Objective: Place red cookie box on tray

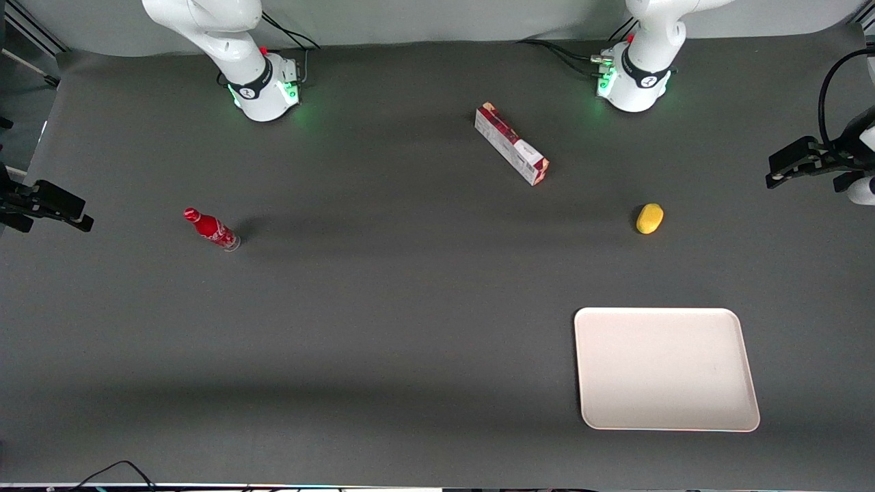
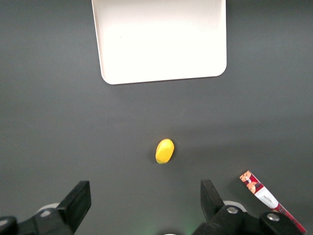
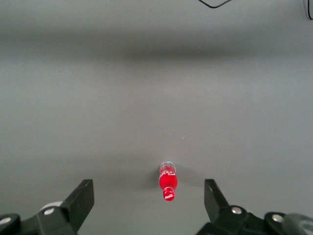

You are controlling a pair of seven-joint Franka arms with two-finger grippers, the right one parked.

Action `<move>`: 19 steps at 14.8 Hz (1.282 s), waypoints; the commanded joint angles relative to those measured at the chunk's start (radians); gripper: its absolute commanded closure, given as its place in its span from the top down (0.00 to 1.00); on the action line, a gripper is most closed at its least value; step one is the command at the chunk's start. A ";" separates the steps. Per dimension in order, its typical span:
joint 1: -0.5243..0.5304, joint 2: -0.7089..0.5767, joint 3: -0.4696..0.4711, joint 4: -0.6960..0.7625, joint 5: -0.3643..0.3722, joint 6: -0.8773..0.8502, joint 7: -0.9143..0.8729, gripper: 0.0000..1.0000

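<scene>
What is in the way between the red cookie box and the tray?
The yellow lemon-shaped thing lies on the table roughly between the red cookie box and the tray. A lifted box could pass above it. The open gripper holds nothing, at the working arm's end.

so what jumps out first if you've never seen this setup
The big cream-white tray, nearest the front camera at the working arm's end. Farther off, the red cookie box lies near the arm bases, a small yellow object between them. The left gripper hovers open at the table's edge.
</scene>
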 commanded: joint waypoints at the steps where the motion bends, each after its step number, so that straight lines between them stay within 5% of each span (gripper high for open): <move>1: -0.012 -0.023 0.005 0.004 0.014 -0.078 -0.013 1.00; 6: -0.021 -0.132 -0.039 -0.001 -0.016 -0.264 -0.158 1.00; 9: -0.026 -0.249 -0.155 -0.088 -0.111 -0.364 -0.411 1.00; 13: -0.056 -0.310 -0.326 -0.222 -0.208 -0.318 -0.721 1.00; 19: -0.164 -0.315 -0.383 -0.461 -0.248 -0.033 -1.011 1.00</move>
